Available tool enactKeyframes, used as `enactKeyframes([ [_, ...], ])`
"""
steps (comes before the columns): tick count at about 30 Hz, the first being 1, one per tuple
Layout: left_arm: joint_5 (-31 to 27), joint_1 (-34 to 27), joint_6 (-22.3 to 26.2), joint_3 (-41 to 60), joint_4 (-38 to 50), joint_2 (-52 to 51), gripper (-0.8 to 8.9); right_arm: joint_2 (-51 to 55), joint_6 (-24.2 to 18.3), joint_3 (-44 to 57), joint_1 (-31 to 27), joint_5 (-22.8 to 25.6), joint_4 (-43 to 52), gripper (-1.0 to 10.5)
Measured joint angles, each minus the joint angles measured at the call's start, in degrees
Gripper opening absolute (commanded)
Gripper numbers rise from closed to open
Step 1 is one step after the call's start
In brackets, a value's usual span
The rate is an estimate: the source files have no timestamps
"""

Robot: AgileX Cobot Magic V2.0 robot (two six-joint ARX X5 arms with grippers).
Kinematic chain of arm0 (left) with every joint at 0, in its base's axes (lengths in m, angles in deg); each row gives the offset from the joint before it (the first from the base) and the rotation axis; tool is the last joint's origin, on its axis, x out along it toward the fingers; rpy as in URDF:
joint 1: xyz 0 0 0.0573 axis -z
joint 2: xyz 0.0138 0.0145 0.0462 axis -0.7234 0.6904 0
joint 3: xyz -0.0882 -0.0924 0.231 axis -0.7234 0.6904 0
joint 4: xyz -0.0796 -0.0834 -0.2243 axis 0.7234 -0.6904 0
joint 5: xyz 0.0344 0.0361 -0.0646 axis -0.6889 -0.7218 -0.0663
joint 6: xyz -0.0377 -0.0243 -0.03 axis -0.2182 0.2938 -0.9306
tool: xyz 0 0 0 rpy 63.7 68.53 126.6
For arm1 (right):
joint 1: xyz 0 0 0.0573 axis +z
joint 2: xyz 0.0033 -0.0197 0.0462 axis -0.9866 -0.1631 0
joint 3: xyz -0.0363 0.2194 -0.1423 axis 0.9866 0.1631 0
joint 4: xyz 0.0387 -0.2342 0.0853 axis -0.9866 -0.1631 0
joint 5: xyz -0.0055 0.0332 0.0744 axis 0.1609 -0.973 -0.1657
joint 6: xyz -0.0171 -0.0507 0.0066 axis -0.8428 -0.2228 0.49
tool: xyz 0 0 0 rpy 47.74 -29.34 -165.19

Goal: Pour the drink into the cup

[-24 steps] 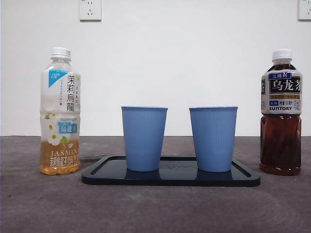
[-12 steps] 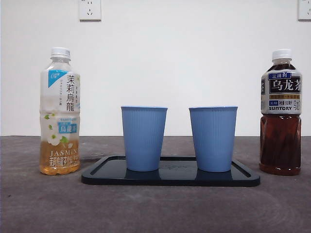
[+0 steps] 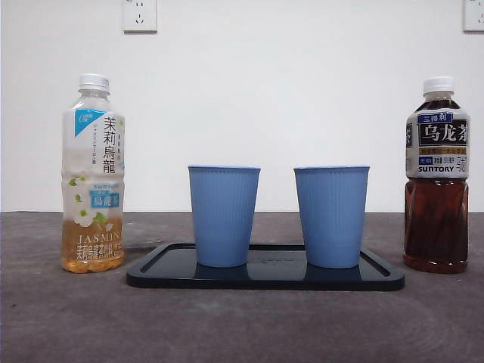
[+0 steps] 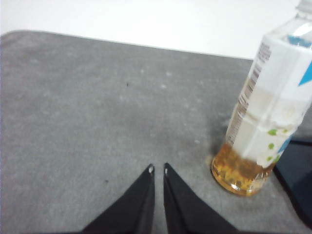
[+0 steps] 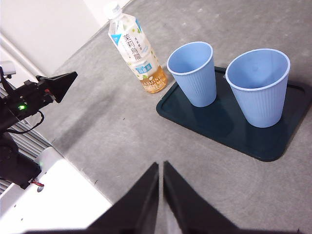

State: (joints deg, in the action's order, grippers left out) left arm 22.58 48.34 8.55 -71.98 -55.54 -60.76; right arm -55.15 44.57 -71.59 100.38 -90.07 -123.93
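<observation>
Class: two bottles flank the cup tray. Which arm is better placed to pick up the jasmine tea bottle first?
Probably left. The left gripper, shut, sits low beside the jasmine tea bottle; the right gripper, also shut, is high and farther away.

We see two ribbed blue cups (image 3: 224,215) (image 3: 332,216) on a glossy black tray (image 3: 265,276). Our surface (image 3: 242,325) is mottled grey; the bottles (image 3: 93,174) (image 3: 436,175) hold amber and dark brown tea.

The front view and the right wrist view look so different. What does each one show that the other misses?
Only the front view shows the dark oolong tea bottle, standing apart from the tray, and the wall sockets.

Only the right wrist view shows the right gripper, jaws nearly together above bare table, the left gripper off to the left of the jasmine bottle, and that both cups are empty inside.

Both show the jasmine tea bottle, capped and mostly empty, beside the black tray, with two blue cups upright on it.
</observation>
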Motion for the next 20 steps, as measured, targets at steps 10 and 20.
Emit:
enactKeyframes([
  [10, -0.04, 0.0, 0.35, 0.22, 0.39, 0.0, 0.29, 0.0, 0.0, 0.0, 0.0, 0.0, 0.0, 0.1],
  [20, -0.02, 0.0, 0.35, 0.22, 0.39, 0.0, 0.29, 0.0, 0.0, 0.0, 0.0, 0.0, 0.0, 0.1],
])
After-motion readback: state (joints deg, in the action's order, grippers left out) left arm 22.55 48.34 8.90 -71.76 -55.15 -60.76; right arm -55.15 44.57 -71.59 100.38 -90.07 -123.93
